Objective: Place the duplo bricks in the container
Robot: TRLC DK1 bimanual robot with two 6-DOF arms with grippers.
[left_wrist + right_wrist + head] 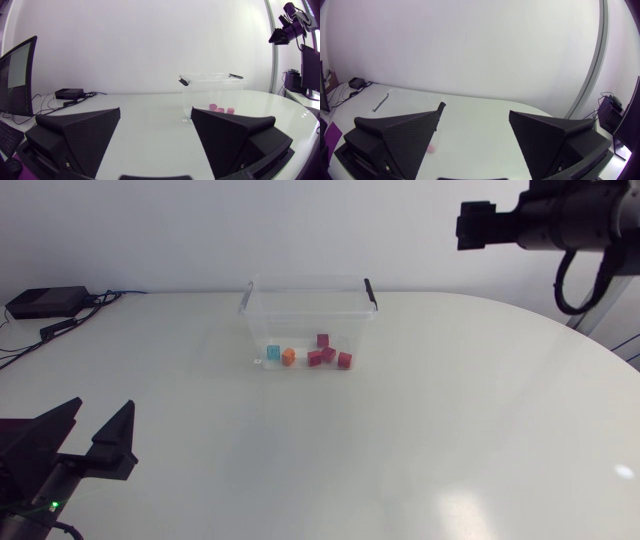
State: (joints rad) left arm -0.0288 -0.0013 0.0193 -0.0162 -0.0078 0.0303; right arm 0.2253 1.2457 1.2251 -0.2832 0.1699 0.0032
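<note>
Left gripper (pixel 101 418): low over the table's near left, fingers spread wide, empty. Mid-table, far side: clear container (pixel 258 320) holding a blue brick (pixel 273 353), an orange brick (pixel 288 357) and a magenta cluster (pixel 328 354). Right gripper (pixel 470 225): raised high, far right, fingers wide, empty.

My glossy white rounded surface (pixel 450 410) catches soft light beneath a plain white wall (pixel 300 230), with a small flat black box (pixel 45 302) and its cables (pixel 108 296) at one corner.
</note>
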